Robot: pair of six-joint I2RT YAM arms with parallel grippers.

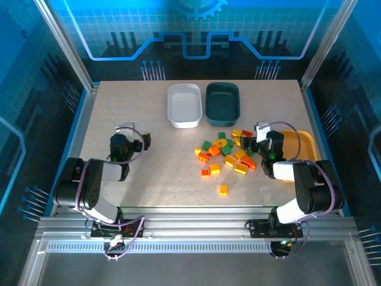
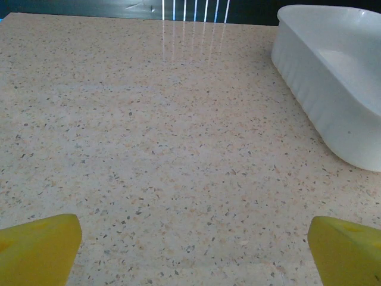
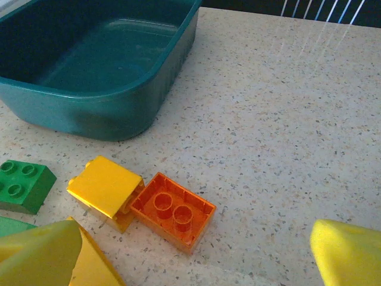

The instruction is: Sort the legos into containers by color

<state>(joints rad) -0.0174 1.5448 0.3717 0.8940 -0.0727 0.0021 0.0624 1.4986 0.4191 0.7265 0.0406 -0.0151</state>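
Tiny yellow, orange-red and green plastic lego bricks (image 1: 226, 156) loose on the speckled bench (image 1: 149, 179), centre-right of the overhead frame, none in a tray yet. Right tool (image 1: 255, 137) spread wide, gripping nothing, low at the pile's right edge, so clearly the nearer arm. From its wrist: orange brick (image 3: 172, 211) just ahead, long axis upper-left to lower-right, touching a yellow brick (image 3: 106, 189); dark teal plastic tray (image 3: 101, 65) upper left. Left tool (image 1: 143, 140) wide too, over bare bench.

Three trays (image 1: 184, 105), roughly twenty bricks (image 1: 223, 189)
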